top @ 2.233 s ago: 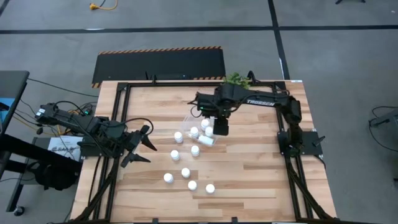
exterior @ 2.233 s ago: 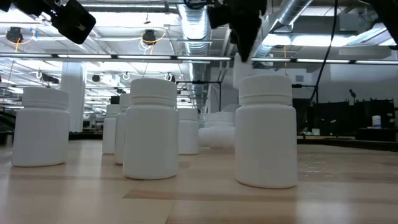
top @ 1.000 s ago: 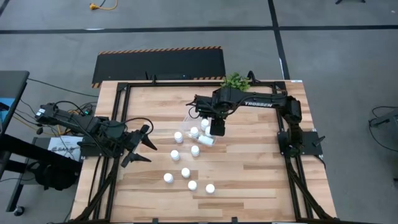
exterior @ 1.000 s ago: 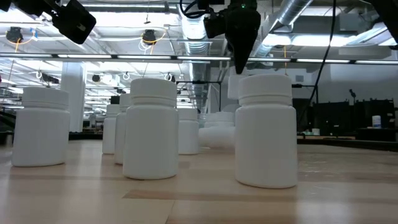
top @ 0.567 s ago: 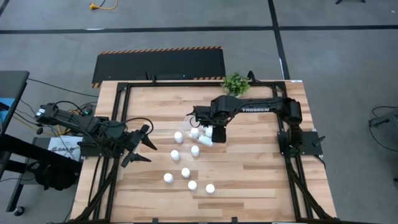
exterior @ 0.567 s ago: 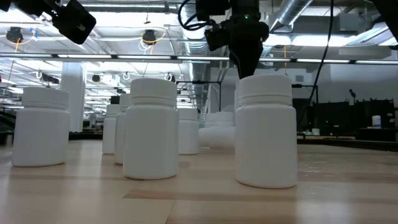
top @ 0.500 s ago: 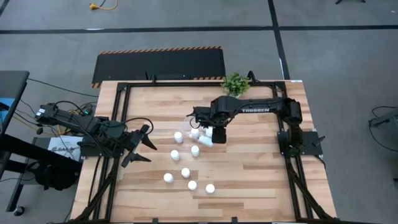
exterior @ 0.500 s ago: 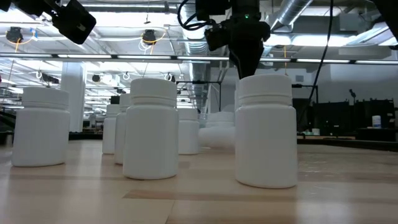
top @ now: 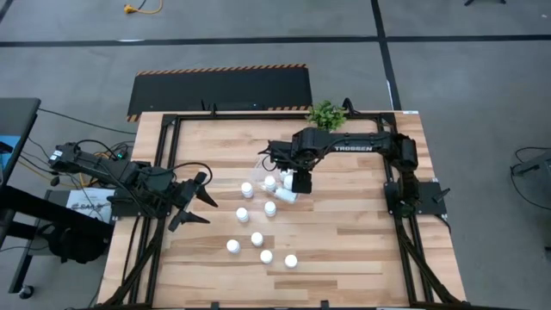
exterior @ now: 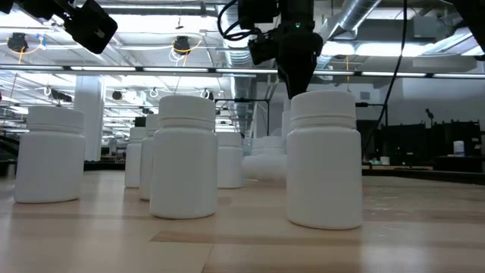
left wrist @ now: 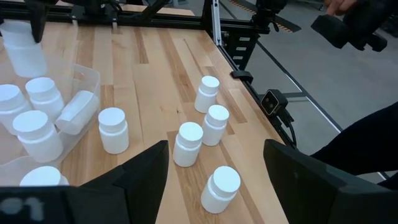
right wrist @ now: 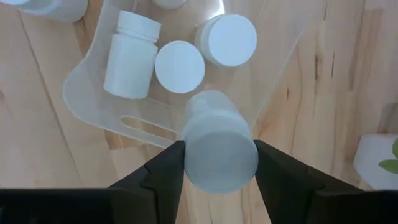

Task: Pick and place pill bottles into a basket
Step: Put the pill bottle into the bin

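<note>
My right gripper points down over the rim of the clear basket, with a white pill bottle between its fingers; the left wrist view shows that bottle hanging above the basket. In the basket, three bottles stand upright and one lies on its side. Several more bottles stand on the table toward the near edge. My left gripper hovers open at the table's left side, holding nothing. My right gripper has the pill bottle's round wall pinched between its two fingers, one on each side. The fingers come from above and point down. The bottle hangs upright below them, clear of the basket and the bottles in it.
A small green plant stands at the far edge behind the right arm. A black frame runs around the wooden table. In the low view a bottle stands close to the camera and hides the basket.
My right gripper has gone down toward the basket with the bottle, still pointing down. The left arm and the bottles on the table have kept still.
</note>
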{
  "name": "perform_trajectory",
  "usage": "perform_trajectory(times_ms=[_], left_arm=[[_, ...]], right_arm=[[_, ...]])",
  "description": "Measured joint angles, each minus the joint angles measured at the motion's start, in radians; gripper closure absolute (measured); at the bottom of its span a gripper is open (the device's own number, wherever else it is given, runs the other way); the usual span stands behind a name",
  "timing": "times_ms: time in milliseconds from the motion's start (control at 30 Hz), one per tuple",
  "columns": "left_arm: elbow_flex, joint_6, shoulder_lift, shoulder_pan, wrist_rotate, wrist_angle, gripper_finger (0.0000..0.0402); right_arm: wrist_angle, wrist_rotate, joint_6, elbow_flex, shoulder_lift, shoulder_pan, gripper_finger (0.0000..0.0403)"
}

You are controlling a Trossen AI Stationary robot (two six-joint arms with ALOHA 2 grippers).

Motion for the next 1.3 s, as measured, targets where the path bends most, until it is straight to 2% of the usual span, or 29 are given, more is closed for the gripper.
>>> perform_trajectory(times_ms=[233, 533, 1000, 1100, 1300], left_arm=[[0.0, 0.0, 0.0, 0.0, 0.0, 0.0, 0.015], [0.0, -0.002, 0.0, 0.0, 0.0, 0.0, 0.015], [0.0, -0.008, 0.0, 0.0, 0.0, 0.0, 0.015], [0.0, -0.008, 0.0, 0.0, 0.0, 0.0, 0.015], [0.0, -0.008, 0.0, 0.0, 0.001, 0.003, 0.015]], right_arm=[[0.016, -0.02, -0.011, 0.0, 0.0, -0.002, 0.025], [0.015, -0.037, -0.019, 0.0, 0.0, -0.001, 0.0198], [0.006, -0.047, -0.018, 0.0, 0.0, 0.0, 0.0212], [-0.039, -0.05, -0.005, 0.006, 0.0, 0.009, 0.0211], [-0.235, -0.103, 0.069, 0.066, -0.001, 0.059, 0.0218]])
